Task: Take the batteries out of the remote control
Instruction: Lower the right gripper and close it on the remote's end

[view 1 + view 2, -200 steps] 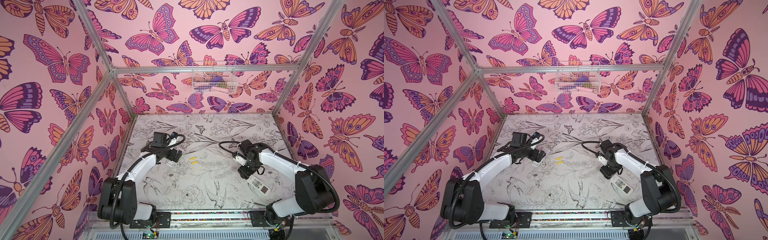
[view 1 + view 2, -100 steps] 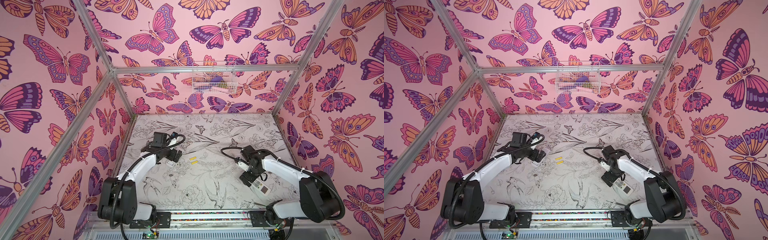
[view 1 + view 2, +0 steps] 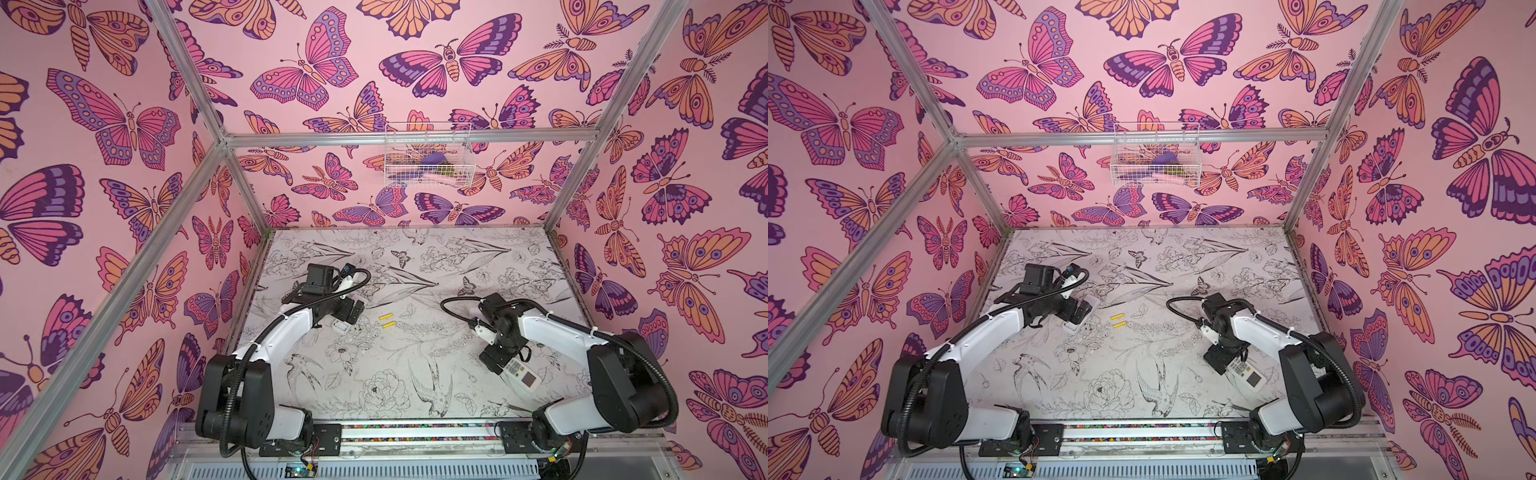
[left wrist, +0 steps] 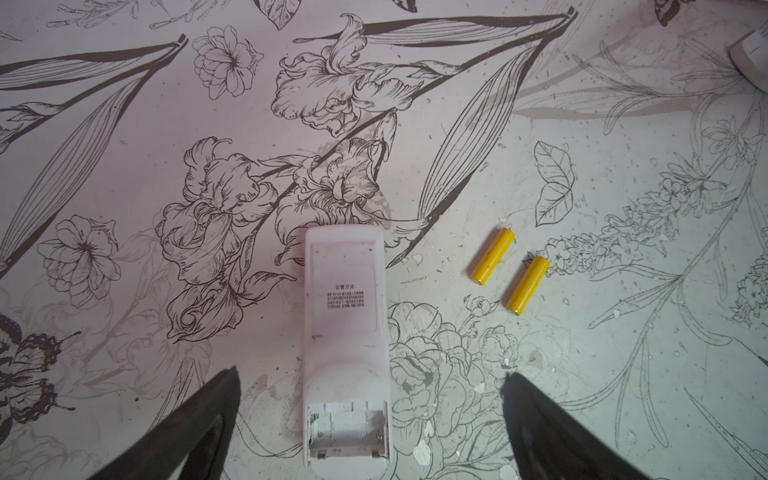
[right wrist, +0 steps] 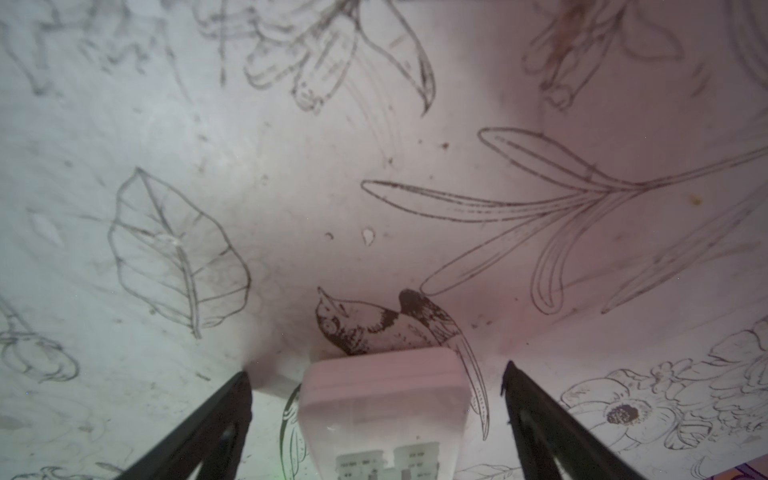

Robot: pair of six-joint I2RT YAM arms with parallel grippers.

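Observation:
Two yellow batteries [image 3: 385,316] [image 3: 389,325] lie side by side on the table, also in the left wrist view [image 4: 493,256] [image 4: 528,284]. A white remote control [image 4: 345,324] lies back up, its battery compartment [image 4: 347,432] uncovered and empty. My left gripper [image 4: 370,372] [image 3: 349,311] stands open over it, fingers wide on either side without touching. A second remote control [image 3: 521,374] [image 3: 1246,374] lies face up at the right. My right gripper [image 3: 492,359] [image 5: 377,370] is open over its far end [image 5: 382,407].
A white wire basket [image 3: 428,156] hangs on the back wall. A small white piece [image 5: 276,384] shows beside the right remote's end. A white rounded edge [image 4: 752,62] shows at the border of the left wrist view. Butterfly-printed walls close in three sides.
The right arm has drawn back toward the table's front, bringing its gripper farther over the face-up remote's end. The left arm and the batteries have not moved.

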